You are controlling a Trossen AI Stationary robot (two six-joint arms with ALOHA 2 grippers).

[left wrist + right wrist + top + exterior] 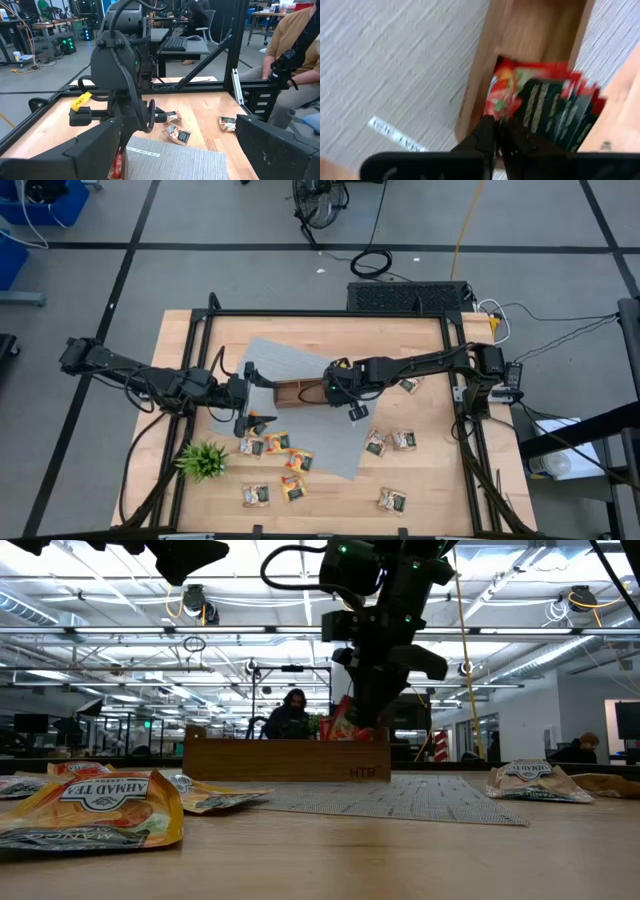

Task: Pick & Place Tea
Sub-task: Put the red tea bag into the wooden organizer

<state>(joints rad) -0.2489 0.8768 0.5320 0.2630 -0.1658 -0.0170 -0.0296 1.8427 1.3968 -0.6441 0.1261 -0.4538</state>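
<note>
The brown wooden tray (292,392) stands on a grey mat (285,360) at mid-table. Red tea sachets (540,107) stand on edge in its end compartment and stick up above its wall in the low view (340,722). My right gripper (498,131) points down over that compartment, shut on a red sachet. My left gripper (243,418) is open and empty, high over the mat's left corner, beside an orange sachet (264,420). Several loose sachets (275,443) lie flat on the table in front. My right gripper pinches the upper edge of a red sachet (504,100) between its two fingers, coming from above and pointing down. The sachet stands in the tray's end compartment among the other red sachets. The fingers themselves hide the exact place of contact.
A small green spiky plant (203,460) stands at the front left. Loose sachets lie at the front (255,495), front right (392,500) and right of the mat (403,440). An orange-yellow sachet (95,805) lies close in the low view. People sit beyond the table.
</note>
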